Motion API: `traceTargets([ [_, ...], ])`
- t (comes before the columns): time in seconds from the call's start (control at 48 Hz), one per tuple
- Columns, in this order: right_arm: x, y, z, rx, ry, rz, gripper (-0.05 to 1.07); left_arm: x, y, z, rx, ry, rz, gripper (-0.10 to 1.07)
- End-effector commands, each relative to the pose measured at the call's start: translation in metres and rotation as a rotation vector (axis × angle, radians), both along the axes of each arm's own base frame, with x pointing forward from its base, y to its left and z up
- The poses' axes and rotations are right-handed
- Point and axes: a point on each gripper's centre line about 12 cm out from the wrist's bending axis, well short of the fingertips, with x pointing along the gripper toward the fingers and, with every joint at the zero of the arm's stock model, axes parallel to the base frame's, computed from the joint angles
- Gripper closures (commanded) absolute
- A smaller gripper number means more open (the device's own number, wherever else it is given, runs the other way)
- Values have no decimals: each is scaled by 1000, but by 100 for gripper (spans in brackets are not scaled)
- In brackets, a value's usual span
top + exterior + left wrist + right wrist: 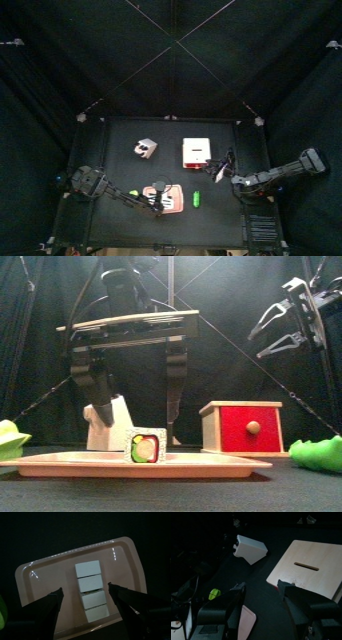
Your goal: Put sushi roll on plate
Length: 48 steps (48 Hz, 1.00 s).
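Sushi roll [91,591] lies flat on the plate [47,579], near its middle, and we see it as a row of white-wrapped pieces; our left gripper [87,602] hangs above the plate with jaws spread wide, one on each side of the roll and touching nothing; our right gripper [263,589] is released too, raised well off to the plate's right, near the red-fronted wooden box [245,426]; a white block [107,424] stands behind the plate.
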Motion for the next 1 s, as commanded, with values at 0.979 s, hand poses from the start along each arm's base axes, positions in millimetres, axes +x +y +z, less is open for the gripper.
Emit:
traceTargets([
  [0.979,2,2,0,15,3,-1,15,-10,12,30,47,-26,-52,-4],
])
